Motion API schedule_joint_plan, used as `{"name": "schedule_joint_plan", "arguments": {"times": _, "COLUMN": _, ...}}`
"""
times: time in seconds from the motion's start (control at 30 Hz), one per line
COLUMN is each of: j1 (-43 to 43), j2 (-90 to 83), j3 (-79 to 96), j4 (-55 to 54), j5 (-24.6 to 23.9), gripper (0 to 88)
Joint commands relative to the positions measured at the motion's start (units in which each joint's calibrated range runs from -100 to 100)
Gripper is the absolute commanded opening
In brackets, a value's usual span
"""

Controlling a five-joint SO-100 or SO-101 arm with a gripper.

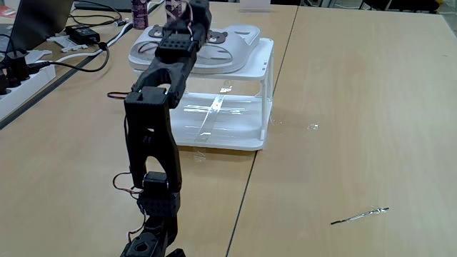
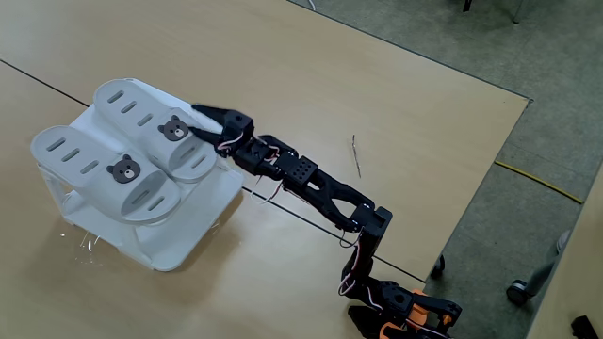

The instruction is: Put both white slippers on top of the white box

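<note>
In the fixed view from above, both off-white rubber bear-badge slippers [image 2: 113, 155] lie side by side on the white plastic ribbed-top rack [image 2: 179, 247]. They look light and springy; you'd take the heel rim. Your black gripper [image 2: 200, 117] is by the right slipper's bear badge; fingers partly open. Pale wooden table [image 2: 396, 113], grey floor beyond.

Two white slippers [image 2: 122, 155]; one white box [image 2: 188, 235]

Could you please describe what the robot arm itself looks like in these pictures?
The arm is matte black, built of blocky angular segments with loose thin cables along its joints. Its base shows orange parts. The end effector is black and tapers to a point.
</note>
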Motion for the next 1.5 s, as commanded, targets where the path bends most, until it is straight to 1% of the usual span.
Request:
{"name": "schedule_joint_plan", "arguments": {"times": 0.0, "j1": 0.57, "j2": -1.12, "j3": -7.26, "j4": -21.11, "j5": 0.42, "gripper": 10.5}}
{"name": "schedule_joint_plan", "arguments": {"times": 0.07, "j1": 1.88, "j2": -0.70, "j3": -7.26, "j4": -29.57, "j5": 0.42, "gripper": 0.0}}
{"name": "schedule_joint_plan", "arguments": {"times": 0.1, "j1": 2.30, "j2": -1.12, "j3": -7.26, "j4": -32.76, "j5": 0.42, "gripper": 1.3}}
{"name": "schedule_joint_plan", "arguments": {"times": 0.17, "j1": 3.45, "j2": -2.38, "j3": -6.98, "j4": -41.99, "j5": 0.42, "gripper": 0.7}}
{"name": "schedule_joint_plan", "arguments": {"times": 0.23, "j1": 3.69, "j2": -4.15, "j3": -3.56, "j4": -55.88, "j5": 0.42, "gripper": 0.7}}
{"name": "schedule_joint_plan", "arguments": {"times": 0.27, "j1": 3.69, "j2": -5.49, "j3": 0.32, "j4": -66.15, "j5": 0.42, "gripper": 0.7}}
{"name": "schedule_joint_plan", "arguments": {"times": 0.43, "j1": 3.69, "j2": -10.62, "j3": 19.63, "j4": -100.14, "j5": 0.42, "gripper": 0.7}}
{"name": "schedule_joint_plan", "arguments": {"times": 0.47, "j1": 3.69, "j2": -14.16, "j3": 25.04, "j4": -104.89, "j5": 0.42, "gripper": 0.7}}
{"name": "schedule_joint_plan", "arguments": {"times": 0.5, "j1": 3.69, "j2": -18.87, "j3": 31.81, "j4": -105.23, "j5": 0.42, "gripper": 0.7}}
{"name": "schedule_joint_plan", "arguments": {"times": 0.67, "j1": 2.95, "j2": -52.95, "j3": 74.66, "j4": -105.23, "j5": 0.42, "gripper": 0.7}}
{"name": "schedule_joint_plan", "arguments": {"times": 0.8, "j1": 2.95, "j2": -72.05, "j3": 93.42, "j4": -105.23, "j5": 0.42, "gripper": 0.7}}
{"name": "schedule_joint_plan", "arguments": {"times": 0.87, "j1": 2.95, "j2": -77.77, "j3": 98.02, "j4": -105.23, "j5": 0.42, "gripper": 0.7}}
{"name": "schedule_joint_plan", "arguments": {"times": 0.93, "j1": 2.62, "j2": -82.14, "j3": 98.38, "j4": -105.15, "j5": 0.42, "gripper": 0.7}}
{"name": "schedule_joint_plan", "arguments": {"times": 1.03, "j1": -0.42, "j2": -87.61, "j3": 98.38, "j4": -105.15, "j5": 0.42, "gripper": 0.7}}
{"name": "schedule_joint_plan", "arguments": {"times": 1.13, "j1": -0.25, "j2": -93.75, "j3": 98.29, "j4": -105.15, "j5": 0.42, "gripper": 0.7}}
{"name": "schedule_joint_plan", "arguments": {"times": 1.27, "j1": -4.12, "j2": -93.67, "j3": 98.20, "j4": -105.15, "j5": 0.42, "gripper": 0.7}}
{"name": "schedule_joint_plan", "arguments": {"times": 1.47, "j1": -4.28, "j2": -93.59, "j3": 98.20, "j4": -105.15, "j5": 0.42, "gripper": 0.7}}
